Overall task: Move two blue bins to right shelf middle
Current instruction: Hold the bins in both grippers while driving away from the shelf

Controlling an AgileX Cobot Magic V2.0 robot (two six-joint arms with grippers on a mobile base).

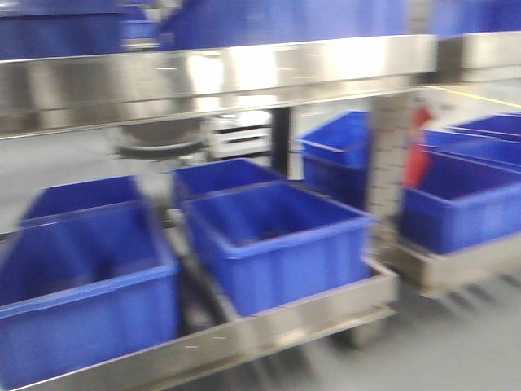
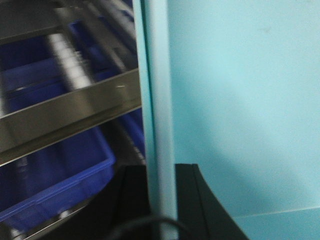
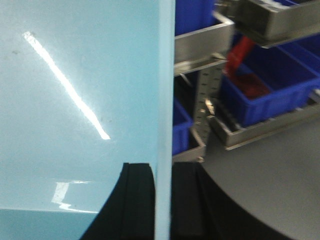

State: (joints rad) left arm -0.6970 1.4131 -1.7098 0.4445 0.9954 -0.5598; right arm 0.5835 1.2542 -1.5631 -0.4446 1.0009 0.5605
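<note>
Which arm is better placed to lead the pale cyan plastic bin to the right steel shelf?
Right, probably. Both the left gripper and right gripper clamp the pale cyan plastic bin wall, but the right wrist view shows the right steel shelf beside it.

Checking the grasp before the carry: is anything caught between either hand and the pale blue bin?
Nothing visible. The left hand and the right hand each straddle a wall of the pale blue bin, with black fingers on both faces and no other object in between.
</note>
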